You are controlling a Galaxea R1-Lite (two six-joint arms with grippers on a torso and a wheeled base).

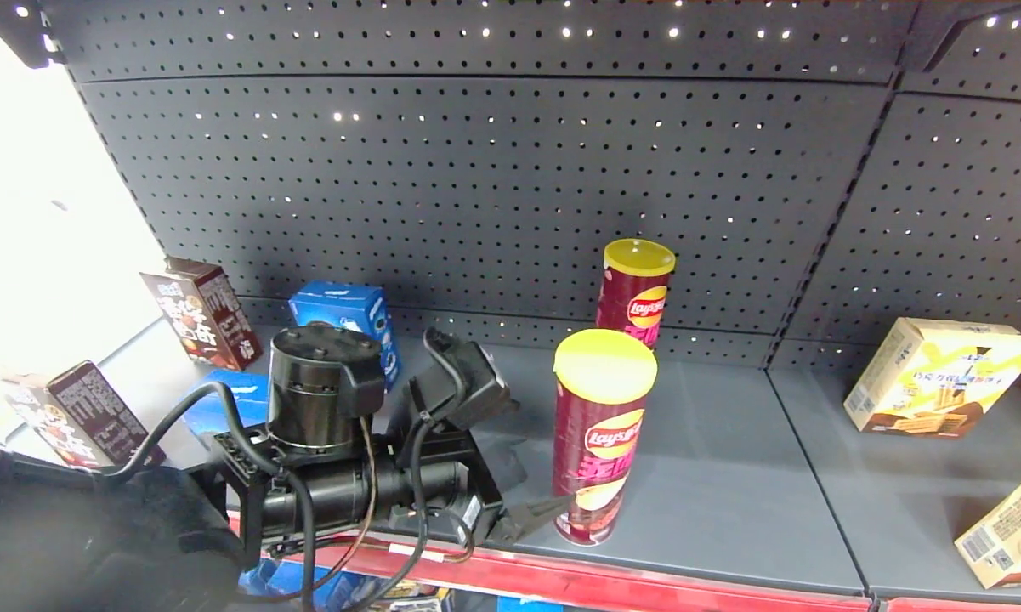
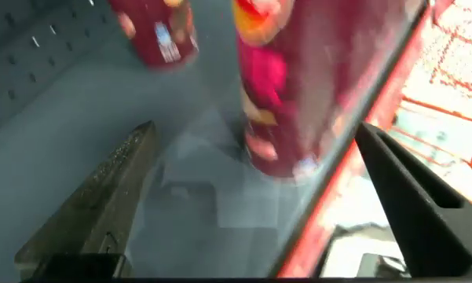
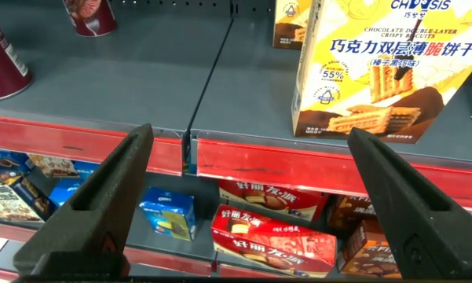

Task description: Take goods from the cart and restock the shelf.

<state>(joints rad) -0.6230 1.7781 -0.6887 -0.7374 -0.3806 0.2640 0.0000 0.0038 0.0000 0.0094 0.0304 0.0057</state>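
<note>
Just ahead of L gripper [image 1: 537, 512], front can [image 1: 602, 433] upright on shelf [image 1: 731, 493]. L wrist view: fingers [image 2: 102, 196] spread wide, can base near tips. R gripper [image 3: 251, 134] spread too, facing biscuit box [image 3: 377, 71].

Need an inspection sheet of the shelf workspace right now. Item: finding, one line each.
Surface: grey shelf, flat, with a red front strip.
Job's things: front chip can upright near the shelf edge; rear chip can upright behind it.
Clutter: blue box, rear brown box and front brown box at left; yellow wafer box and edge box at right.
Grippers: left gripper open at the front chip can's base, not closed on it; right gripper open, empty, before the shelf edge.
Cables: black cables looped over the left arm.
Surroundings: perforated back panel; stocked lower shelf.
</note>
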